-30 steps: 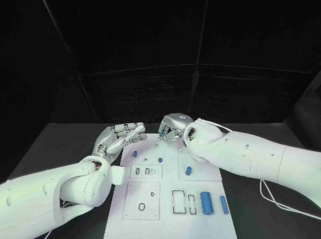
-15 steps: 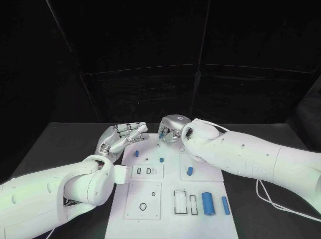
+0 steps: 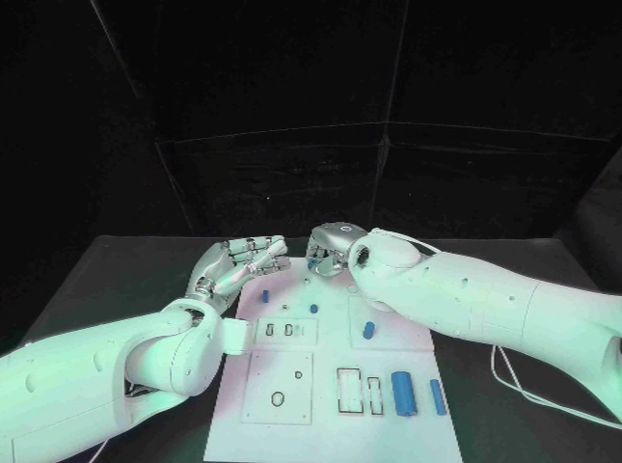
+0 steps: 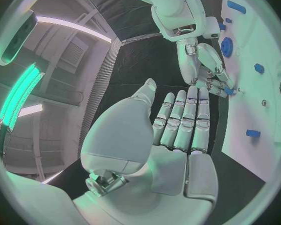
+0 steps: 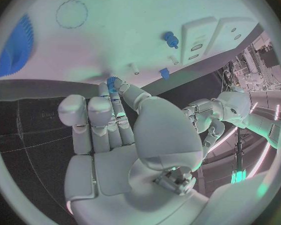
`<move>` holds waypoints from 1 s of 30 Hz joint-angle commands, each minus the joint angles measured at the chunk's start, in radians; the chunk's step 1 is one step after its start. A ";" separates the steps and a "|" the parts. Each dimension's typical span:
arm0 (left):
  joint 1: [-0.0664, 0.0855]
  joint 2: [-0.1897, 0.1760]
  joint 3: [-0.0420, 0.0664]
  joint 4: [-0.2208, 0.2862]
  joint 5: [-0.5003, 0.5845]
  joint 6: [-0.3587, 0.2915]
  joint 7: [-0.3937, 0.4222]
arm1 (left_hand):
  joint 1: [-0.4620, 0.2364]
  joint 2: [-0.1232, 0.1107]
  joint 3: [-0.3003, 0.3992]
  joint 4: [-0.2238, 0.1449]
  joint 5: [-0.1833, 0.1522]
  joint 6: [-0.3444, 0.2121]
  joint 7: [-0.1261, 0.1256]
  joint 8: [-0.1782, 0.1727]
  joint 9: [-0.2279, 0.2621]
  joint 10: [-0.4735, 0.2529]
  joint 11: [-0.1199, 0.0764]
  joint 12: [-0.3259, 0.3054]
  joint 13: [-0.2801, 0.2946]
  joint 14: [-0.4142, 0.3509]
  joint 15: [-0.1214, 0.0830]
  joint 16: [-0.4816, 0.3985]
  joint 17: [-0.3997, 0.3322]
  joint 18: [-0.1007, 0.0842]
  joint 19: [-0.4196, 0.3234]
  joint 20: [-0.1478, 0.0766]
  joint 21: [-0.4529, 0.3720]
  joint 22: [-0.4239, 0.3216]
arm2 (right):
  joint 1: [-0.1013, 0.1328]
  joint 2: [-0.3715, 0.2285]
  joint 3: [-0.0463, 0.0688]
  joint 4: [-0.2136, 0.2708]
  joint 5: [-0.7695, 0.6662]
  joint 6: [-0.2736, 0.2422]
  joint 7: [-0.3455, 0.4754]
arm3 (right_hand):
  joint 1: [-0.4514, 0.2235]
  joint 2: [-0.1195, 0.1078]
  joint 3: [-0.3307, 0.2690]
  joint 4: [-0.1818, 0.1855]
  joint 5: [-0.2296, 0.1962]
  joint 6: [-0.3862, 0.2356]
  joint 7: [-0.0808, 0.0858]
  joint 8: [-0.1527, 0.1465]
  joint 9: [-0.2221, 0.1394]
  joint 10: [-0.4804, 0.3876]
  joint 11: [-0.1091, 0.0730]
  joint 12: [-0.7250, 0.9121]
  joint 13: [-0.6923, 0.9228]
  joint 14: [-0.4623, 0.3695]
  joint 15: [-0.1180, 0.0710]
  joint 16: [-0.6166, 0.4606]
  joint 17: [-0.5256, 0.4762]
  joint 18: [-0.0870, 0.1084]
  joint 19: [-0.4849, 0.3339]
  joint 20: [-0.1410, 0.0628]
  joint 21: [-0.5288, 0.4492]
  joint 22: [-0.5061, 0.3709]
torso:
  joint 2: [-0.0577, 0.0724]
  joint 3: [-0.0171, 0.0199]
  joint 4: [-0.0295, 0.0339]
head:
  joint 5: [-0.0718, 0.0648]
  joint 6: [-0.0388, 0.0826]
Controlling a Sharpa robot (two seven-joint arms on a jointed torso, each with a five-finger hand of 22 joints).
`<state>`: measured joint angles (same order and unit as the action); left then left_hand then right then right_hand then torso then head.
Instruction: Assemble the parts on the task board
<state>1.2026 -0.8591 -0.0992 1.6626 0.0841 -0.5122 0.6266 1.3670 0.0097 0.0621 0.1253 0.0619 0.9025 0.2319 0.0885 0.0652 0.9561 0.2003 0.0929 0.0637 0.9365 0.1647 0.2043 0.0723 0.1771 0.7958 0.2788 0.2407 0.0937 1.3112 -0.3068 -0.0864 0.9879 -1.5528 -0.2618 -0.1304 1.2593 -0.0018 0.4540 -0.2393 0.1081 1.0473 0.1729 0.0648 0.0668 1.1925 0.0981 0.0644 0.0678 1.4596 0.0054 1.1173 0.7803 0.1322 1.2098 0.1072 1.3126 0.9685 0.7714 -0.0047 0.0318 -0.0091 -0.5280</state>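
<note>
Both hands at the far end of the task board [image 3: 332, 376].
Right hand [image 3: 336, 249] pinches a small blue part [image 5: 112, 81] at its fingertips above the board's far edge; left hand [image 3: 238, 262], fingers straight and close together, holds nothing; other blue parts [image 3: 401, 394] lie on the board.

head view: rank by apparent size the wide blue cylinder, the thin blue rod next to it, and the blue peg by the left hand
1. Wide blue cylinder, largest.
2. Thin blue rod: similar length, clearly narrower.
3. Blue peg, smallest, though it sits farther from the camera, so its true size is unsure.
</note>
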 commanded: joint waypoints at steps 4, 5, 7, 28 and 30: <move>0.002 0.001 0.001 0.000 -0.005 0.015 0.003 | -0.006 0.001 0.002 -0.006 -0.004 -0.004 0.026 -0.007 -0.002 -0.003 0.007 -0.003 -0.001 0.001 0.006 -0.005 -0.001 0.005 0.009 0.001 -0.005 -0.001 | 0.002 0.006 0.000 -0.008 -0.011 0.023 -0.010 | -0.010 -0.020 0.011 0.008 -0.008 -0.030 0.009 -0.003 -0.002 -0.040 0.010 -0.004 -0.003 -0.014 0.011 -0.008 -0.028 -0.009 -0.016 0.014 -0.003 -0.021 | 0.000 0.0001 0.0000 | 0.001 -0.001; 0.003 0.001 0.001 0.000 -0.005 0.015 0.002 | -0.006 0.001 0.002 -0.006 -0.004 -0.004 0.026 -0.007 -0.002 -0.003 0.007 -0.003 -0.001 0.001 0.006 -0.005 -0.001 0.005 0.009 0.001 -0.005 -0.001 | 0.002 0.006 0.000 -0.008 -0.011 0.025 -0.010 | -0.013 -0.024 0.011 0.010 -0.009 -0.036 0.010 -0.004 -0.002 -0.051 0.012 -0.004 -0.004 -0.017 0.013 -0.012 -0.036 -0.008 -0.021 0.016 -0.006 -0.028 | 0.001 0.0000 0.0001 | 0.002 -0.001; 0.003 0.001 0.001 0.000 -0.005 0.016 0.002 | -0.006 0.001 0.002 -0.006 -0.004 -0.004 0.026 -0.007 -0.002 -0.003 0.007 -0.003 -0.001 0.001 0.006 -0.005 -0.001 0.005 0.009 0.001 -0.005 -0.001 | 0.002 0.006 0.000 -0.008 -0.011 0.025 -0.009 | -0.016 -0.033 0.011 0.014 -0.009 -0.049 0.012 -0.004 -0.002 -0.069 0.016 -0.004 -0.004 -0.022 0.017 -0.021 -0.053 -0.005 -0.031 0.019 -0.013 -0.042 | 0.001 -0.0001 -0.0002 | 0.002 -0.001; 0.005 -0.018 0.001 -0.003 0.000 0.018 0.002 | -0.008 0.001 0.001 -0.007 -0.004 -0.006 0.026 -0.008 -0.002 -0.004 0.008 -0.005 -0.001 0.002 0.006 -0.007 -0.001 0.005 0.011 0.001 -0.006 -0.002 | 0.009 -0.258 0.028 0.252 0.142 -0.103 -0.011 | -0.071 -0.116 -0.138 0.109 0.109 -0.071 -0.015 0.022 0.008 0.093 -0.027 0.151 0.056 0.002 -0.013 0.045 0.014 -0.015 0.012 0.001 0.014 0.015 | -0.005 0.0054 -0.0126 | 0.000 0.004; 0.005 -0.021 0.001 -0.004 0.001 0.018 0.002 | -0.008 0.001 0.001 -0.007 -0.004 -0.006 0.026 -0.008 -0.002 -0.004 0.008 -0.005 -0.001 0.002 0.006 -0.007 -0.001 0.005 0.011 0.001 -0.006 -0.002 | 0.016 -0.302 0.031 0.283 0.174 -0.086 -0.025 | -0.087 -0.135 -0.186 0.135 0.119 -0.081 -0.030 0.022 0.006 0.155 -0.044 0.214 0.101 0.006 -0.028 0.064 0.039 -0.018 0.023 -0.014 0.023 0.030 | -0.007 0.0067 -0.0161 | 0.001 0.005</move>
<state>1.2053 -0.8787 -0.0993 1.6583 0.0860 -0.5075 0.6233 1.3670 0.0097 0.0622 0.1253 0.0619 0.9024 0.2319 0.0824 0.0652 0.9524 0.2040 0.0929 0.0637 0.9365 0.1647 0.2044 0.0723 0.1771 0.7993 0.2824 0.2407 0.0931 1.3221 -0.5986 -0.0572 1.2541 -1.4654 -0.3254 -0.1383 1.1787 -0.1319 0.2856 -0.1136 0.2225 0.9690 0.1511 0.0841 0.0738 1.3251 0.0603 0.2554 0.1519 1.4642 -0.0144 1.1734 0.8089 0.1322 1.2289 0.0993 1.3300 0.9916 0.7673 -0.0004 0.0221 -0.0103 -0.5237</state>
